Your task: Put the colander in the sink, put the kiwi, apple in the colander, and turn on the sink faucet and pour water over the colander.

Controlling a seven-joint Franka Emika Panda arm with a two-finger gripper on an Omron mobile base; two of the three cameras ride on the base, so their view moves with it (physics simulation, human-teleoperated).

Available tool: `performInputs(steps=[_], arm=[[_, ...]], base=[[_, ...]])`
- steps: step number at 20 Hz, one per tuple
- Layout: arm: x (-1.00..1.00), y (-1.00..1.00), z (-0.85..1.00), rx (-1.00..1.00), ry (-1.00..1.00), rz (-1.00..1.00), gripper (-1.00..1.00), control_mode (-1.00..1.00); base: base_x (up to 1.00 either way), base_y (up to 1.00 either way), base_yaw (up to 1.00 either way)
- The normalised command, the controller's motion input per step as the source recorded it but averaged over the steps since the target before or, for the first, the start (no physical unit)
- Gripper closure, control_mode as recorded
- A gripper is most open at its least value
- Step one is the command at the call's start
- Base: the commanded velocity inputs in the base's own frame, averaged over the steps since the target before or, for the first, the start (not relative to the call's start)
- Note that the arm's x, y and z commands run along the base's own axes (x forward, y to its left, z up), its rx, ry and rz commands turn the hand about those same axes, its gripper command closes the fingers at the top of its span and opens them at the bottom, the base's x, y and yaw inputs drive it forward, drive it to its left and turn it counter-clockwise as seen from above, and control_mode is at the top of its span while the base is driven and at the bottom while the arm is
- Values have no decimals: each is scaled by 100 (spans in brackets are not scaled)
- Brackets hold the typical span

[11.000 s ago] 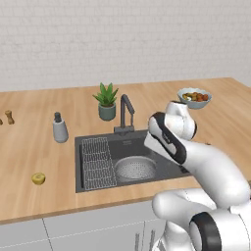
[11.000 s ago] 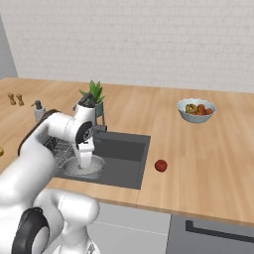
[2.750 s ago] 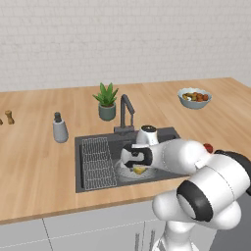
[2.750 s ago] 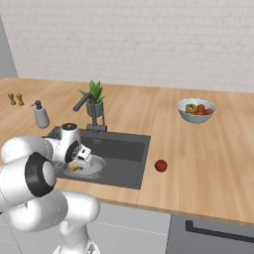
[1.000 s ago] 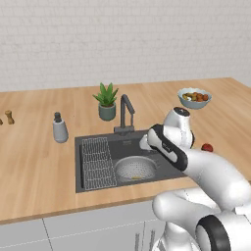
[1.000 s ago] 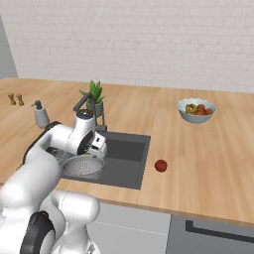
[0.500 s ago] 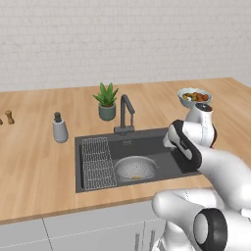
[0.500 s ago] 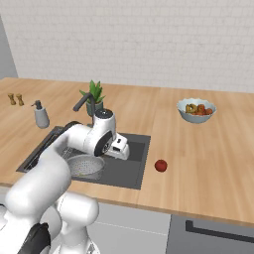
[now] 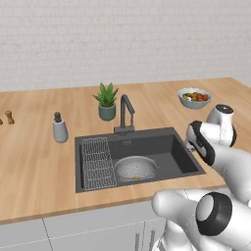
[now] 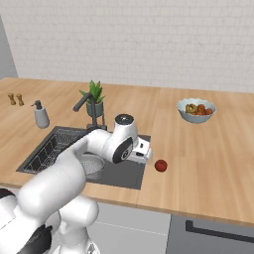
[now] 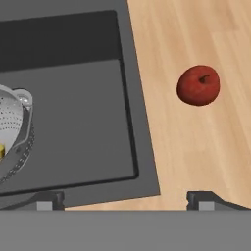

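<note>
The colander (image 9: 135,169) sits on the floor of the sink (image 9: 162,147), just right of the wire grid rack (image 9: 97,163), and the kiwi (image 9: 138,176) lies inside it as a small yellow-green spot near the bottom of the bowl. In the hand view one rim and a side handle of the colander (image 11: 14,132) show at the left edge, with a sliver of yellow kiwi (image 11: 1,151) just inside it.

The apple (image 10: 160,165) rests on the wooden bench (image 10: 208,163), just beside the sink's right edge and apart from everything else. From the hand camera the apple (image 11: 198,85) is up and to the right, stem dimple showing, with bare wood all round it.

The gripper (image 10: 144,153) hangs over the right rim of the sink, near the apple but not touching it. Its jaws stand wide apart (one dark tip at each lower corner of the hand view) and hold nothing.

The sink faucet (image 9: 125,113) stands behind the basin with its spout angled over it; no water seems to be running, though the pictures are too coarse to be sure. A potted plant (image 9: 106,101), a soap bottle (image 9: 60,128) and a pale fruit bowl (image 9: 194,97) stand on the bench behind the sink.
</note>
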Motion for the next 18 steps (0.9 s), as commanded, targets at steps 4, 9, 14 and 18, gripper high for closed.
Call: performInputs(steps=[4, 9, 14, 18], arm=[[0, -55, 2, -4, 0, 0, -100, -100], [0, -46, 0, -3, 0, 0, -100, -100], [3, -36, -1, -1, 0, 0, -100, -100], [16, -25, -9, 0, 0, 0, -100, -100]], base=[[0, 0, 0], [0, 0, 0], [0, 0, 0], [0, 0, 0]])
